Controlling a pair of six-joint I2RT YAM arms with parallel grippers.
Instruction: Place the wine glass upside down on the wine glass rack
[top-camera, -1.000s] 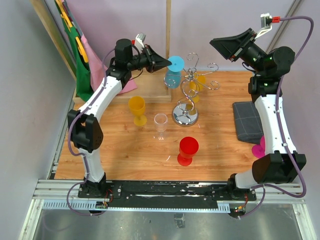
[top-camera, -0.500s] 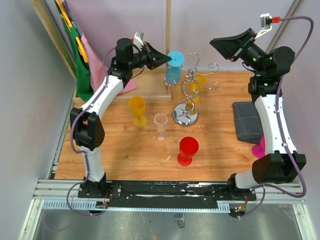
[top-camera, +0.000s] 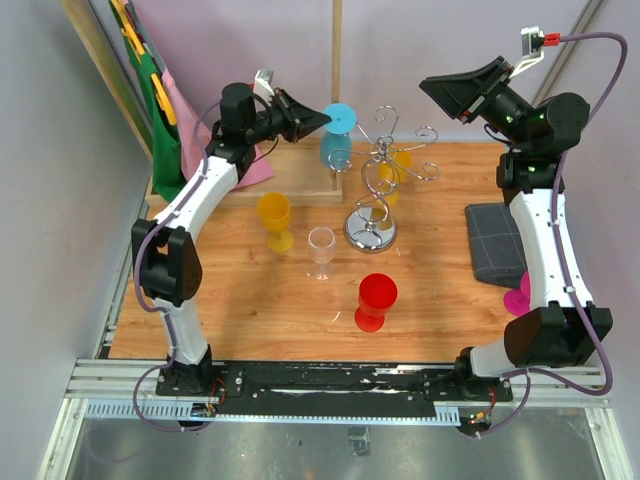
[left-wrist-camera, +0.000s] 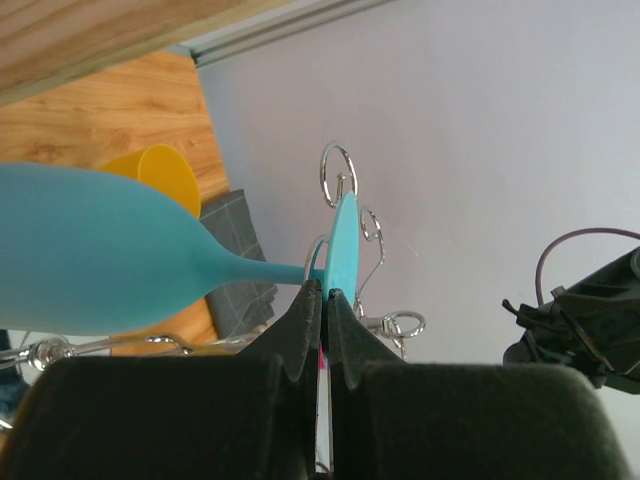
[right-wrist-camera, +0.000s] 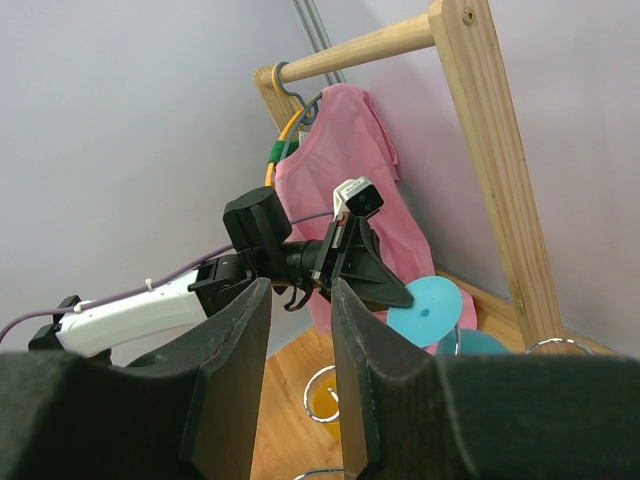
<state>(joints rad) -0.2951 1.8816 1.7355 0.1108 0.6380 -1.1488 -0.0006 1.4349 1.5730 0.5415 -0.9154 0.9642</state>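
left gripper (top-camera: 322, 120): clamped shut on the wine glass (top-camera: 336, 142) foot
wine glass: midair, foot up, just left of the wine glass rack (top-camera: 371, 230)
right gripper (right-wrist-camera: 300, 290): jaws partly apart, holding nothing

I hold the wine glass (top-camera: 335, 150) by the edge of its round foot, pinched between the fingers of my left claw (top-camera: 322, 121). It is opaque turquoise, with a slim stem and a rounded bowl. It hangs in the air upside down and somewhat tilted, foot on top, bowl below. The wine glass rack (top-camera: 380, 185) stands upright just to its right: shiny chrome wire, curled arms on 1 central stem, a round mirrored base. I cannot tell whether they touch.
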